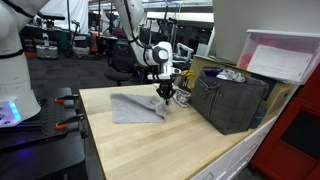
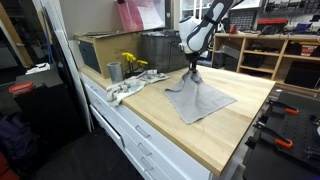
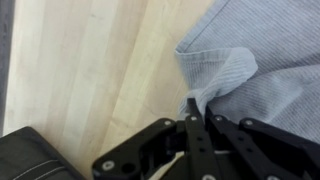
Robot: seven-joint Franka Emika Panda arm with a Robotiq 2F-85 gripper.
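A grey cloth (image 1: 135, 107) lies spread on the light wooden table (image 1: 170, 150); it also shows as a grey cloth (image 2: 200, 100) in both exterior views. My gripper (image 1: 164, 95) points steeply down at the cloth's far corner, next to the dark bin. In the wrist view the gripper (image 3: 194, 108) has its black fingers pressed together with a fold of the ribbed grey cloth (image 3: 250, 60) pinched between their tips. The cloth bunches up around the pinch.
A dark grey bin (image 1: 232, 98) stands on the table close beside the gripper. A metal cup (image 2: 114, 71), yellow flowers (image 2: 130, 62) and a crumpled white rag (image 2: 128, 88) sit at the table's far end. Its dark corner (image 3: 35, 160) shows in the wrist view.
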